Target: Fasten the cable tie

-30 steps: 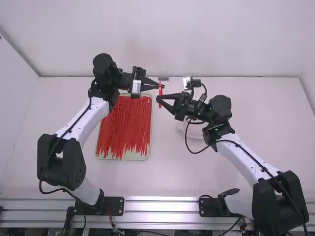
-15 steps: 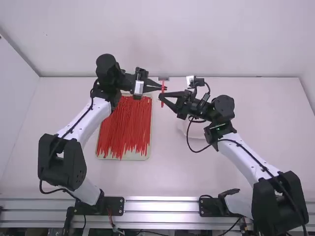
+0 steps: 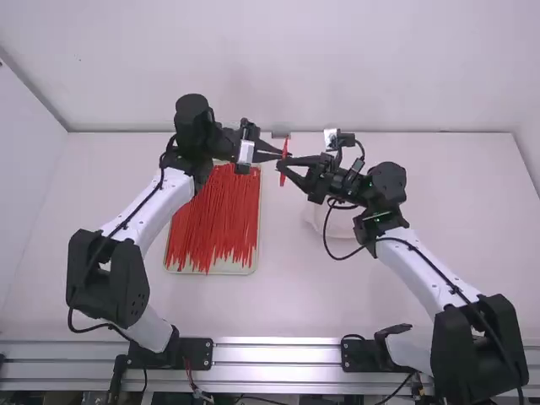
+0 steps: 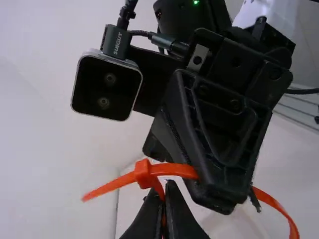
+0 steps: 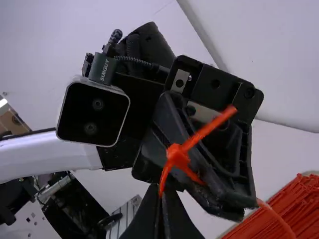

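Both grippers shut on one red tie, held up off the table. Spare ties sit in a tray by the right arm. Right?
Not quite: the high view shows the tray of spare ties by the left arm, left of the middle, not by the right arm. The rest holds: left gripper and right gripper are both shut on one red tie, held up off the table.

On my white table point(image 3: 472, 194), a flat pale rectangular tray point(image 3: 215, 272) lies left of the middle, heaped with loose red plastic ties point(image 3: 215, 215). A white round bowl point(image 3: 337, 226) sits to its right, apart from it. A silver aluminium rail point(image 3: 278, 350) runs along the near edge.
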Controlling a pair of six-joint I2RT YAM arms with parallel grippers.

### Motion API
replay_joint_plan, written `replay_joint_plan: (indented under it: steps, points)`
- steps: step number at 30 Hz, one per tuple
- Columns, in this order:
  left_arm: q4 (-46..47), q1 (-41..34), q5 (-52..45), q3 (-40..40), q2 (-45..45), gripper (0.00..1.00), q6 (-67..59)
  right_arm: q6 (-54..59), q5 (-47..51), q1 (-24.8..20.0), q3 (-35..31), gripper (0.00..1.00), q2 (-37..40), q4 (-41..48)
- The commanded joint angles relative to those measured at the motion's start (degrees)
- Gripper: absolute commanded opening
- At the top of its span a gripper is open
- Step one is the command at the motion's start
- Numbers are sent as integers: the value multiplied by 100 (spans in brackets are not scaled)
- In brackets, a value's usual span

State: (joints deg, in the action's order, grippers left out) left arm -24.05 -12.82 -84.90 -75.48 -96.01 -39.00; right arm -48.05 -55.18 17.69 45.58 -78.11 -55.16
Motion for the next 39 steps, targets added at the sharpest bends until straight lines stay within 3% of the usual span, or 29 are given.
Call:
replay_joint_plan:
  steps: [1, 5, 12, 14, 16, 17, 28, 39]
  points:
    - [260, -177, -487, -105, 20, 2, -785, -20, 398, -179, 214, 0, -13, -157]
    - [822, -177, -490, -105, 20, 2, -1436, -98, 385, -199, 293, 0, -17, -149]
    - [931, -157, -448, -105, 20, 2, -1445, -31, 247, -201, 321, 1, -17, -52]
    - [1038, -142, -420, -105, 22, 2, -1443, 7, 17, -208, 321, 25, -17, 9]
    - [1110, -136, -420, -105, 22, 2, -1445, -24, -227, -251, 321, 40, -17, -11]
    - [1152, -116, -424, -105, 22, 2, -1445, -107, -328, -289, 321, 41, -17, -22]
    - [1390, -131, -503, -105, 22, 2, -1458, -468, -745, -612, 321, 42, -13, -39]
    - [1458, -328, -485, -105, 22, 2, -1467, -723, -780, -544, 321, 44, -13, -472]
